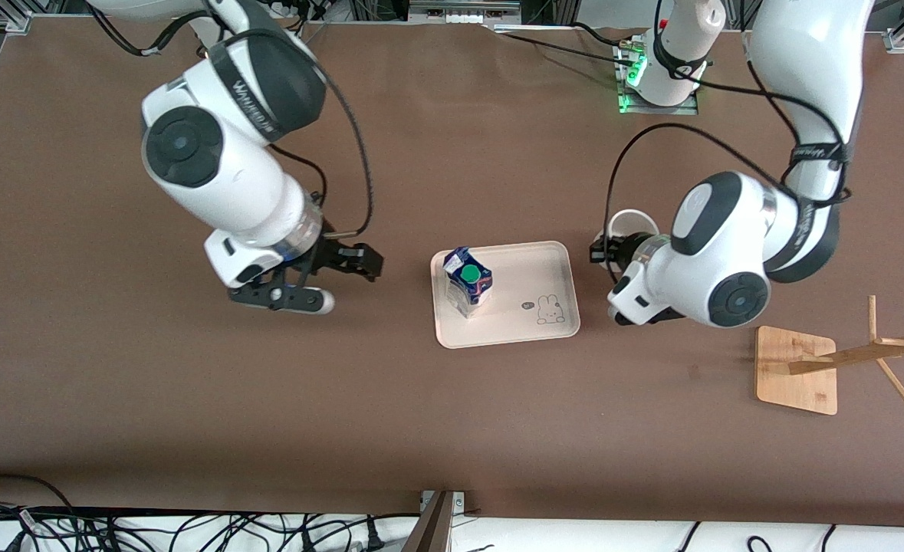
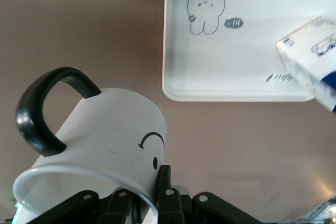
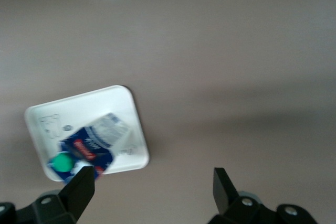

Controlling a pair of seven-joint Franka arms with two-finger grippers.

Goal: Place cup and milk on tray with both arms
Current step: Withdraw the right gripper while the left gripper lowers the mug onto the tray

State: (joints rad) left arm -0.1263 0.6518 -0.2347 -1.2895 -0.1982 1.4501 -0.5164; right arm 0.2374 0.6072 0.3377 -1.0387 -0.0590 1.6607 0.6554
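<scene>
The cream tray (image 1: 532,268) lies mid-table, and the milk carton (image 1: 468,280) stands upright on it at the end toward the right arm. My left gripper (image 1: 603,250) is shut on the rim of the white smiley cup (image 1: 629,224), held just off the tray's edge toward the left arm's end. In the left wrist view the cup (image 2: 105,129) is tilted in my gripper (image 2: 152,192), with the tray (image 2: 247,51) and the milk (image 2: 315,61) past it. My right gripper (image 1: 343,280) is open and empty over bare table beside the tray. Its wrist view shows spread fingers (image 3: 81,187), the tray (image 3: 126,114) and the milk (image 3: 86,148).
A wooden rack with a flat base (image 1: 795,368) and slanted pegs stands near the left arm's end, nearer to the front camera than the left gripper. Cables run along the table's front edge (image 1: 191,529).
</scene>
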